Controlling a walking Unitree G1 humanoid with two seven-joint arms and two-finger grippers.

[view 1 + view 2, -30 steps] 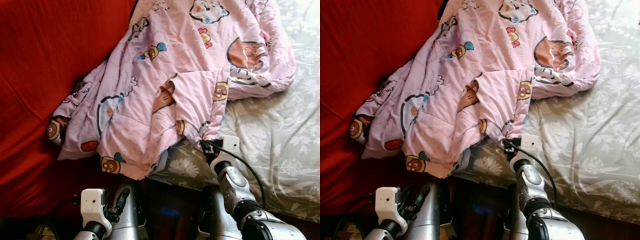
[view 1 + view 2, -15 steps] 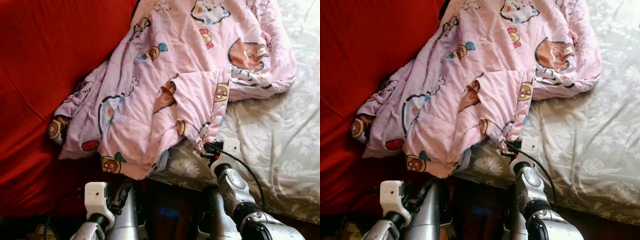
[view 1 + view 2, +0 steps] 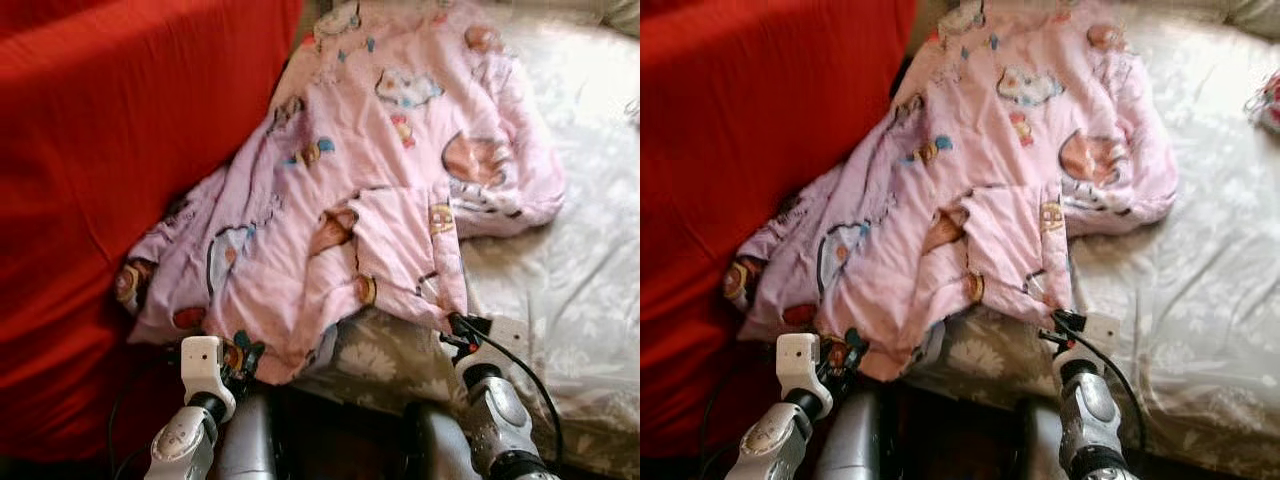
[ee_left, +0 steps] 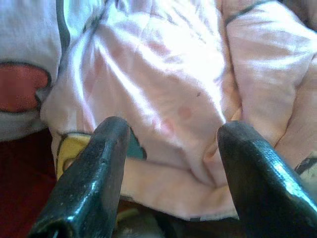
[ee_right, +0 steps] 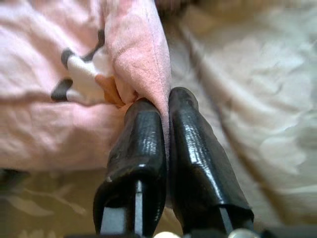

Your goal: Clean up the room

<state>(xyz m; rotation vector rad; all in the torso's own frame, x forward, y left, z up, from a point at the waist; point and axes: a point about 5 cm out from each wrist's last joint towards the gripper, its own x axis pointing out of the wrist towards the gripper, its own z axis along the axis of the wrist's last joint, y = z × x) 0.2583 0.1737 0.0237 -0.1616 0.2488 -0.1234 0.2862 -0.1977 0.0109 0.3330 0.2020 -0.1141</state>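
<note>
A red cover [image 3: 110, 150] filled the robot's left side of the scene, draped in broad folds from the top down to the lower edge. Against it, and spreading across toward the right, lay a pink quilt [image 3: 380, 190] printed with cartoon animals, crumpled and partly folded over itself, its lower edge hanging over the side of the bed [image 3: 590, 300]. The bed carried a grey sheet with a pale flower pattern, bare on the right of the quilt and below its hanging edge.

The left hand [image 4: 171, 148] sat at the lower left corner of the quilt, close to where the pink fabric met the red cover. In the left wrist view its two black fingers [image 4: 94, 163] stood wide apart, with a bunched pink fold and a patch of yellow and teal print lying between and just beyond them; the fingers were not closed on the cloth.

Further right, the right hand [image 5: 166, 106] was at the quilt's lower edge over the flowered sheet, a black cable looping from its wrist. In the right wrist view its fingers [image 5: 143, 134] were pressed together, pinching a narrow pink fold of the quilt's edge between their tips, with the grey sheet lying just beside.

At the far right edge of the right eye view a small reddish object [image 3: 1265, 100] lay on the bed, too blurred to identify.
</note>
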